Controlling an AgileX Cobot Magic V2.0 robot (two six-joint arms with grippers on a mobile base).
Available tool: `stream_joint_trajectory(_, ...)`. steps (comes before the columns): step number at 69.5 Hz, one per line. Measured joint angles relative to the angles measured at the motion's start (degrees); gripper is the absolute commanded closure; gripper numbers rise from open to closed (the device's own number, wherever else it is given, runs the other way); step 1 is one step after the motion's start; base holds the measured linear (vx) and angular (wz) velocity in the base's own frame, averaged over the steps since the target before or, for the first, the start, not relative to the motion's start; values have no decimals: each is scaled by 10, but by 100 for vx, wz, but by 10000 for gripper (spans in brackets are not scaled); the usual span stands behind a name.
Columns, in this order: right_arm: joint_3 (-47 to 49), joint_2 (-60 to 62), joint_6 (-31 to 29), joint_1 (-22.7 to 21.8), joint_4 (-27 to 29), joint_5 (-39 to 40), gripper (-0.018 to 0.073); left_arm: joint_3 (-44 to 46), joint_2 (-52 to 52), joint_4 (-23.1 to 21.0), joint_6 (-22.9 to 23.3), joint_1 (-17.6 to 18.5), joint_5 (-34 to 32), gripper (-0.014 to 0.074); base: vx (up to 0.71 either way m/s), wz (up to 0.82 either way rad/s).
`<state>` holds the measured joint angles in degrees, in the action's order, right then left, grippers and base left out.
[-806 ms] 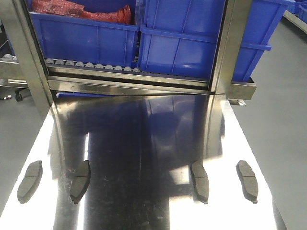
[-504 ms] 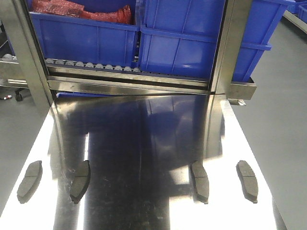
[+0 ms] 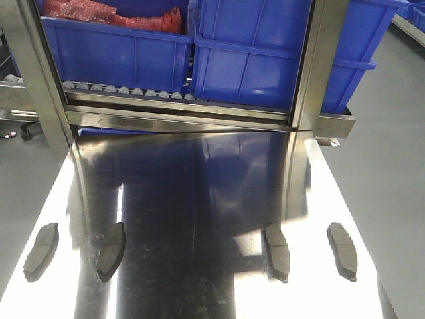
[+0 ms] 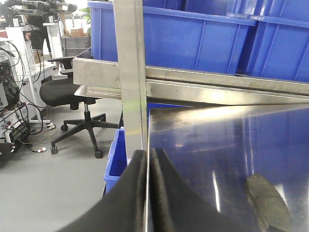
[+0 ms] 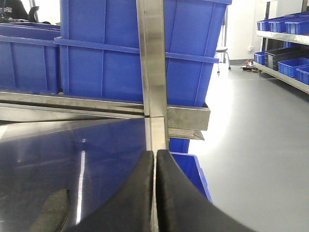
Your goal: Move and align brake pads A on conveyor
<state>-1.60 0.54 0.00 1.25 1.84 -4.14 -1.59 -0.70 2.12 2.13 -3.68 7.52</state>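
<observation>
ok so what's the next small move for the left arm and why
Probably open the left gripper and shift it right, over the nearest pad. Its jaws are shut on nothing, and in the wrist view that pad lies untouched on the steel table, off to the gripper's right.

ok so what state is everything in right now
left gripper: shut, empty
right gripper: shut, empty
pad 1, far left: flat on steel table, face up, not held
pad 2: same
pad 3: same
pad 4, far right: same
left bin: holds red stuff
right bin: contents hidden
</observation>
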Motion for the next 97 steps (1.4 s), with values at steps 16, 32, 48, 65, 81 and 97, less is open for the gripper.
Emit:
stream_joint_trajectory(16,0,0,0,0,0,0,566,0,0,0,0,0,-5,603,0,0)
stream_joint_trajectory(32,0,0,0,0,0,0,566,30,4,0,1,0,11,603,0,0)
stream_joint_trajectory(48,0,0,0,0,0,0,566,202,159,0,1,0,160,603,0,0)
stream_joint_trajectory(65,0,0,0,0,0,0,566,263,297,0,1,0,225,555,0,0)
stream_joint_trajectory(81,0,0,0,0,0,0,566,263,307,0,2,0,226,169,0,0)
stream_joint_trajectory(97,0,0,0,0,0,0,566,264,307,0,2,0,231,-124,0,0)
